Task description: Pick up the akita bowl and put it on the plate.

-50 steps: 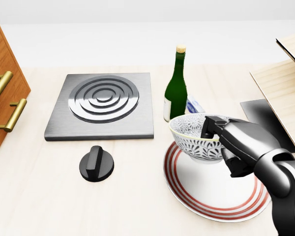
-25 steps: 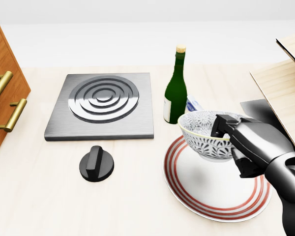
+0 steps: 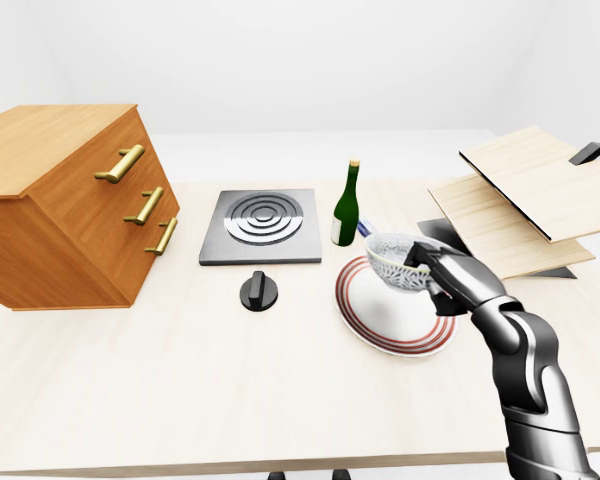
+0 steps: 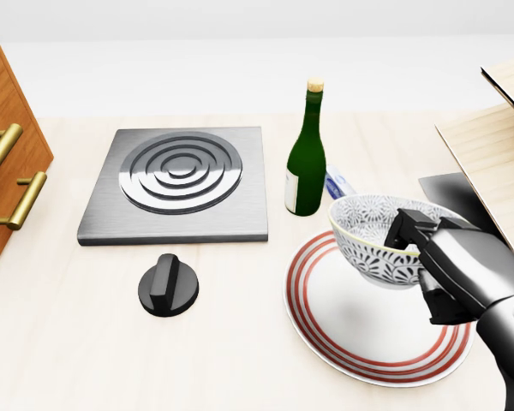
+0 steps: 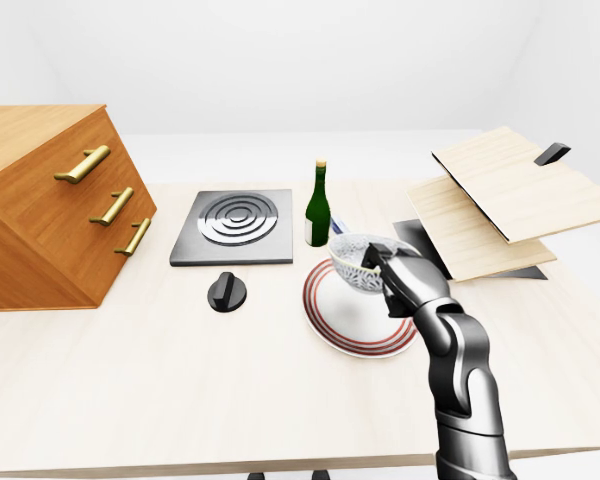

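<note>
Over the plate [image 4: 368, 336] — the right hand [image 4: 456, 270] grips the akita bowl [image 4: 373, 244]

Kitchen: hob plate [image 4: 177, 183], knob [image 4: 168, 286], wine bottle [image 4: 307, 154], drawers [image 3: 75, 205].

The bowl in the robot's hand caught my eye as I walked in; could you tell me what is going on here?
The robot's right hand grips the akita bowl by its rim and holds it, slightly tilted, over the red-striped plate. It appears not yet set down. A green bottle stands upright by the plate's upper edge in the head view, with the stove burner and its black knob further left. The left hand is out of view.
</note>
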Controlling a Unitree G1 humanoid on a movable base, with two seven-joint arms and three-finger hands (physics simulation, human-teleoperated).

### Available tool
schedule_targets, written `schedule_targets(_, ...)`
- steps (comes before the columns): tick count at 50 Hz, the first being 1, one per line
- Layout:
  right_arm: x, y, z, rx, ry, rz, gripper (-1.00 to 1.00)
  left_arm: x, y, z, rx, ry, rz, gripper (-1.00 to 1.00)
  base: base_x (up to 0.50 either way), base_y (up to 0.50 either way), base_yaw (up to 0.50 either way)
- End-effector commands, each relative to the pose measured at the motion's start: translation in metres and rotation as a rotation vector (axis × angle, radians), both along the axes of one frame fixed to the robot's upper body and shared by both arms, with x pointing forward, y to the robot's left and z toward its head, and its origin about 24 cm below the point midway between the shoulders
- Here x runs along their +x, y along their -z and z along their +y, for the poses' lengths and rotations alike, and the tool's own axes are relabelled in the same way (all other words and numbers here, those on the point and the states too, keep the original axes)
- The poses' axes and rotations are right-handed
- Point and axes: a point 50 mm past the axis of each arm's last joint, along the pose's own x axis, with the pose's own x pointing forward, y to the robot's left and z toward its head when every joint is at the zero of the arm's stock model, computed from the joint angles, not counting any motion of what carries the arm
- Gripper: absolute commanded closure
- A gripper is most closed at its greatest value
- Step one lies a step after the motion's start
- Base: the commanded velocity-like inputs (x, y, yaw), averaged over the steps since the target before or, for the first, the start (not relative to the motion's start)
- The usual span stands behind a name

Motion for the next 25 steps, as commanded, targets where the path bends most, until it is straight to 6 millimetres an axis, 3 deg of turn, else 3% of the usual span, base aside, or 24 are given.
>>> schedule_targets(1, -0.0057, 0.0053, -0.0034, 0.016, 0.039, -0.045, 1.00, 0.0000, -0.0001, 0.0000, 0.001, 0.000, 0.001, -1.00, 0.00, 0.00, 0.00)
schedule_targets(25, -0.0050, 0.0101, -0.0002, 0.013, 0.051, -0.076, 1.00, 0.0000, -0.0002, 0.0000, 0.001, 0.000, 0.001, -1.00, 0.00, 0.00, 0.00)
